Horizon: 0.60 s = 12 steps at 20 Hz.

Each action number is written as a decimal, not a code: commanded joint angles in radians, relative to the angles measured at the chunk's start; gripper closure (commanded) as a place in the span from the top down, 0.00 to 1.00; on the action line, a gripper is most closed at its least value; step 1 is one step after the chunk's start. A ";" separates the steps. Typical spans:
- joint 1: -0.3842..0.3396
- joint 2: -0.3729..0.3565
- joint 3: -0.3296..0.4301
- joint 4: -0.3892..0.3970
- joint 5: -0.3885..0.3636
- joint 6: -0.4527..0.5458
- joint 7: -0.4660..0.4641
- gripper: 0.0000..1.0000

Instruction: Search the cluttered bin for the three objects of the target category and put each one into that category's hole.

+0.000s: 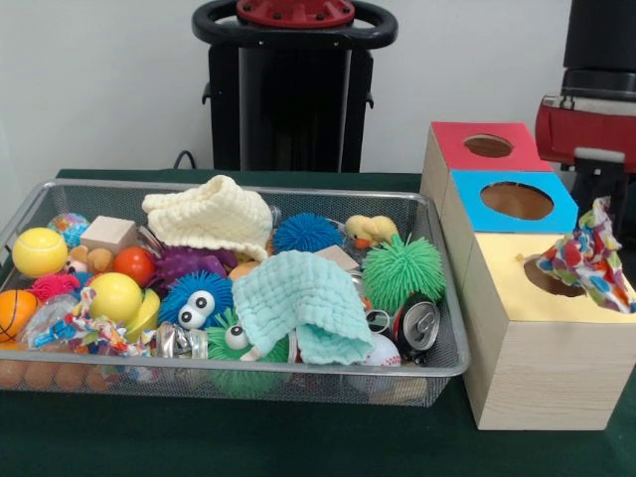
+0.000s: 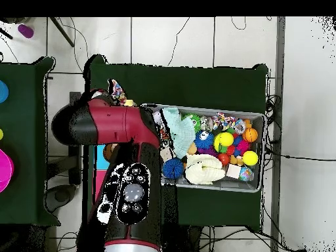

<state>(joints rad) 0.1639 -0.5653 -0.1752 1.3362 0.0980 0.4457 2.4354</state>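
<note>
The wire-mesh bin stands on the green table, full of toys; it also shows in the overhead view. My gripper comes down at the right edge and is shut on a crumpled white sheet with red, blue, yellow and other coloured dots. The sheet hangs over the round hole of the yellow-topped box. In the overhead view the sheet sticks out past the arm, which hides the gripper. A second crumpled sheet lies at the bin's front left corner. No third one shows.
A red-topped box and a blue-topped box stand in a row behind the yellow one, right of the bin. The bin holds a pale yellow washcloth, a mint washcloth, spiky balls, a can and smooth balls.
</note>
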 commanded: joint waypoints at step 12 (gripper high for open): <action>0.000 0.094 -0.007 0.150 0.093 -0.028 0.202 0.00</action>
<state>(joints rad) 0.1746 -0.5070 -0.2058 1.3546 0.1453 0.3946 2.4354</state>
